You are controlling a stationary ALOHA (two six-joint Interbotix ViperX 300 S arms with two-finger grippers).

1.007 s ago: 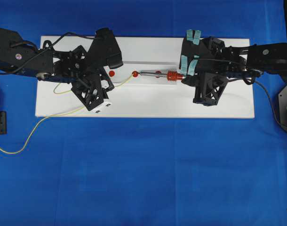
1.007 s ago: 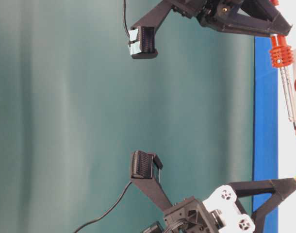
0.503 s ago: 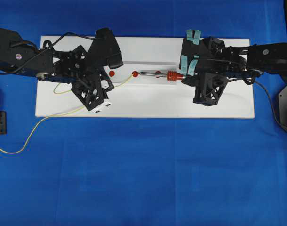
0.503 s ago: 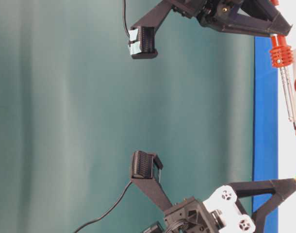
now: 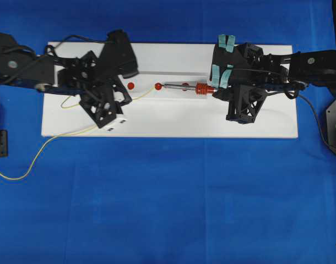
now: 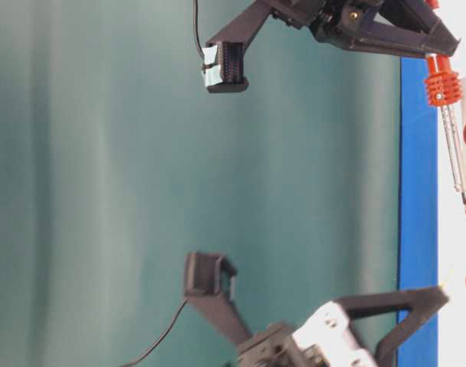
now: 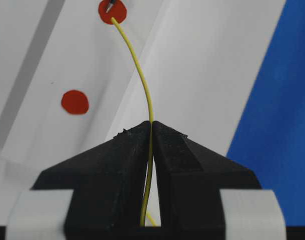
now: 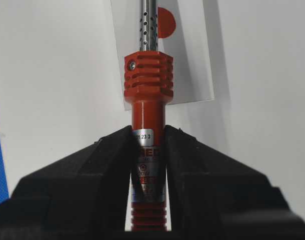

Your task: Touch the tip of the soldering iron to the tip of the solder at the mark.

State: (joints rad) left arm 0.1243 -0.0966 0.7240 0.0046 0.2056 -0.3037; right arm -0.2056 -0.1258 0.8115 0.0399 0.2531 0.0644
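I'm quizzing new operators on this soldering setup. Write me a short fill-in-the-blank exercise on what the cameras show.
1. The right gripper is shut on the red-orange ribbed handle of the ____.
2. The left gripper pinches a thin ____ solder wire.
3. The wire's free end lies on a round ____ mark.
4. The marks sit on a flat ____ board.

Missing words: soldering iron; yellow; red; white

Both black arms reach inward from opposite sides; the left gripper point(image 7: 151, 131) and right gripper point(image 8: 148, 137) are clamped tight, pointing toward each other.
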